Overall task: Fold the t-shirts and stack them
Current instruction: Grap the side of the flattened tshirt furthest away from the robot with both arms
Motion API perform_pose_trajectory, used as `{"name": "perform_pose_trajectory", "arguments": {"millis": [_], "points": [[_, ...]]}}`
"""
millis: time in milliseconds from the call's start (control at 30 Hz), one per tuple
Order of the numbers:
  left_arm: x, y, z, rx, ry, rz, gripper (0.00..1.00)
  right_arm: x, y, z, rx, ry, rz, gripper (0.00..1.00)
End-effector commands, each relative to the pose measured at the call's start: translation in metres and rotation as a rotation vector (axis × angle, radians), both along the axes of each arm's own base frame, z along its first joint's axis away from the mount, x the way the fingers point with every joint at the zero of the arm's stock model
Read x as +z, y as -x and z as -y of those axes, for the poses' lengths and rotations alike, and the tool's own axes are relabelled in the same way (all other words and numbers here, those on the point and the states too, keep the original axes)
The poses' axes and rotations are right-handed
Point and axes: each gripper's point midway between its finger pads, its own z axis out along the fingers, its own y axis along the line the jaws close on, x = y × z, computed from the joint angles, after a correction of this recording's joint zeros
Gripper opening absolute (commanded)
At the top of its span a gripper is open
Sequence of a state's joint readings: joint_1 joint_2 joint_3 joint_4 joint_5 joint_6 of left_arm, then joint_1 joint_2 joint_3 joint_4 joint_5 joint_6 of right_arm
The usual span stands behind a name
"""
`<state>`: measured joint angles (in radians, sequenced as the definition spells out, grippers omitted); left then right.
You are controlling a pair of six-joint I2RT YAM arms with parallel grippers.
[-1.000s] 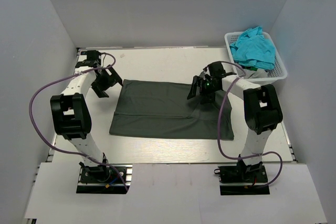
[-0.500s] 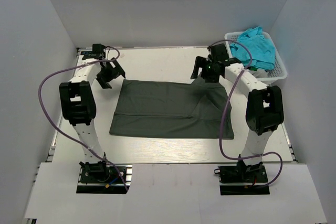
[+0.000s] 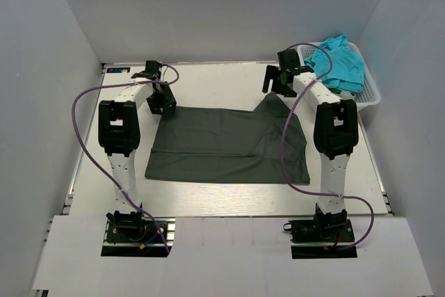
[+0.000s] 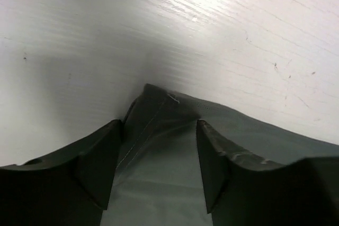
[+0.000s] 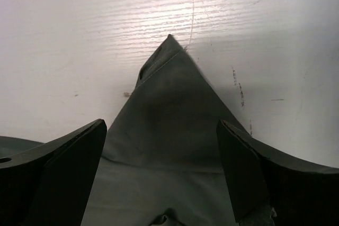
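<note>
A dark charcoal-grey t-shirt (image 3: 222, 145) lies spread flat on the white table. My left gripper (image 3: 161, 97) is at its far left corner. In the left wrist view the gripper (image 4: 159, 125) is open, and its fingers (image 4: 100, 162) straddle that corner of the shirt (image 4: 159, 173). My right gripper (image 3: 279, 80) is at the far right corner, which is drawn out into a point. In the right wrist view the gripper (image 5: 161, 125) is wide open over the pointed cloth (image 5: 167, 109). Turquoise-blue t-shirts (image 3: 338, 65) lie heaped in the basket.
A white lattice basket (image 3: 373, 93) stands at the table's far right corner, close to my right arm. Purple cables loop off both arms. Grey walls enclose the table on three sides. Bare table (image 3: 208, 78) lies beyond the shirt's far edge.
Both grippers have moved toward the far edge. The left went right to the shirt's far left corner; the right went from over the shirt to its far right corner, now pulled to a point.
</note>
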<state>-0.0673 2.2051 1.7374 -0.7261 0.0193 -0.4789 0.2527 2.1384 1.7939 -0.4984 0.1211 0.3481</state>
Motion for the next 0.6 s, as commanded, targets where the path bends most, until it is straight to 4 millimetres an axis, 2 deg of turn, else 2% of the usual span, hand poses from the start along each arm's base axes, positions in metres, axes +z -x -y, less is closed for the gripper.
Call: {"name": "perform_pose_trajectory", "arguments": {"millis": [0,200,233,267,300,333,467,567], "points": [[-0.007,-0.006,-0.007,0.010,-0.091,0.007,0.66,0.008,-0.019,0.000,0.048,0.064,0.072,0.90],[-0.020,-0.005,-0.014,0.036,-0.128,-0.031,0.62,-0.009,-0.032,-0.005,0.097,0.075,0.093,0.90],[-0.020,-0.005,-0.014,0.036,-0.128,-0.031,0.62,-0.010,-0.033,-0.003,0.095,0.073,0.095,0.90],[-0.020,-0.005,-0.016,0.041,-0.139,-0.030,0.62,-0.022,-0.033,-0.004,0.090,0.075,0.074,0.90],[-0.019,-0.006,-0.020,0.061,-0.156,-0.028,0.62,-0.021,-0.036,-0.005,0.089,0.072,0.078,0.90],[-0.017,-0.006,-0.022,0.066,-0.167,-0.030,0.62,-0.030,-0.036,-0.007,0.099,0.073,0.066,0.90],[-0.017,-0.003,-0.026,0.098,-0.186,-0.041,0.62,-0.038,-0.041,-0.010,0.094,0.074,0.060,0.90],[-0.013,-0.009,-0.026,0.100,-0.183,-0.017,0.62,-0.043,-0.046,-0.008,0.071,0.075,0.065,0.90]]}}
